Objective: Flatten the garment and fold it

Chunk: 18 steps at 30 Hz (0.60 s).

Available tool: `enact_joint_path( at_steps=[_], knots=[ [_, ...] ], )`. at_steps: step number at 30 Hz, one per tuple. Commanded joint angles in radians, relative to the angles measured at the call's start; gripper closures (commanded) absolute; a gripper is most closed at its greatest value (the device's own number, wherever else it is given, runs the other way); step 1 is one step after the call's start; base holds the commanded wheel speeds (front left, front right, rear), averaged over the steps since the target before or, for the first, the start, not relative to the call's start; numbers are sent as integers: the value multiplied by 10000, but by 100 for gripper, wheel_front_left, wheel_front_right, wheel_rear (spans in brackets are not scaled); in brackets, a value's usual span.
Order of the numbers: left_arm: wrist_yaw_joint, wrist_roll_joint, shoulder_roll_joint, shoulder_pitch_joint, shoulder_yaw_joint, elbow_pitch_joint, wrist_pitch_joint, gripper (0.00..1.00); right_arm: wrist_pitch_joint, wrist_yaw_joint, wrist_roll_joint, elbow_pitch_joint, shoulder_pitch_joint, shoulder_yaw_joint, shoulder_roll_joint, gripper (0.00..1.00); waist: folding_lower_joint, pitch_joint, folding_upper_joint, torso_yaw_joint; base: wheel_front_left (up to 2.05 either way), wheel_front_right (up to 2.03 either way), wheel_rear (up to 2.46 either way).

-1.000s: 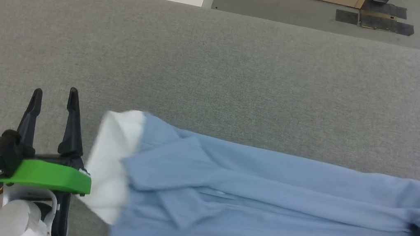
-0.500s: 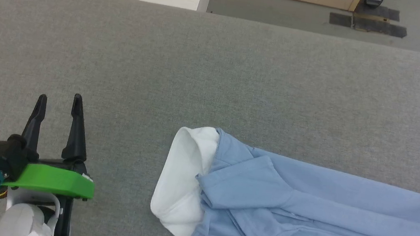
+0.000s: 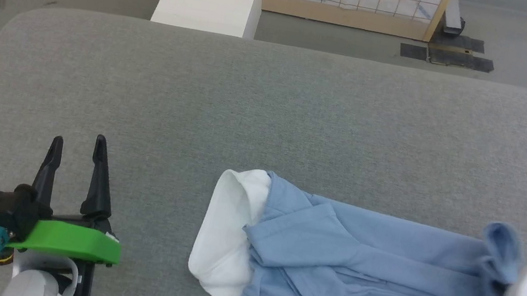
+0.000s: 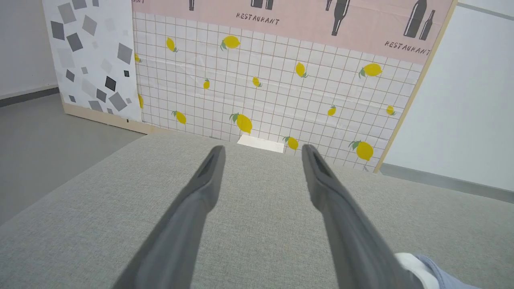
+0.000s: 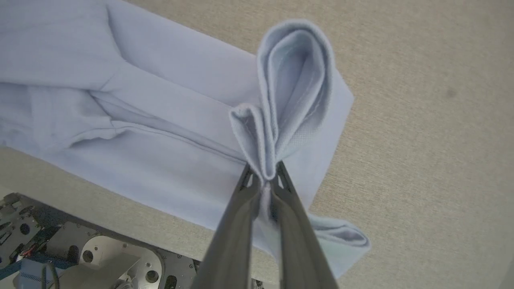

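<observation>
The right claw (image 5: 263, 176) is seen pinching a bunched edge of the light blue polo shirt (image 3: 381, 270), which is laid lengthwise on the grey bench (image 3: 269, 107); the left claw (image 3: 78, 144) is held spread, apart from it.

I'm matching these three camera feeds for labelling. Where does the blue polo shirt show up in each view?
Head view: the garment lies along the lower right, with its white inside at its left end.
Left wrist view: a white and blue corner of the garment at the bottom right.
Right wrist view: the garment spans the upper left and middle, a bunched edge pinched in the right hand.
Shared landmark: the grey table under it.
</observation>
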Motion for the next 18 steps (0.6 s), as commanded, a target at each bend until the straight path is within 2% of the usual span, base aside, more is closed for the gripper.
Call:
enact_joint_path(
  at_steps=[1, 7, 18],
  knots=[
    [-64, 142, -49, 178, 76, -29, -47, 0, -33, -15, 79, -99, -108, 288, 159, 100, 0, -4, -1, 93, 0, 0, 0],
    [-140, 222, -94, 255, 203, -35, -47, 0, -676, -15, 187, 270, -766, 1744, 896, 100, 0, -14, -1, 335, 0, 0, 0],
    [-232, 297, -263, 318, 263, 73, -47, 0, -1962, -15, 331, 2203, -2416, 3907, 2421, 100, 0, 135, -1, 731, 0, 0, 0]
  ],
)
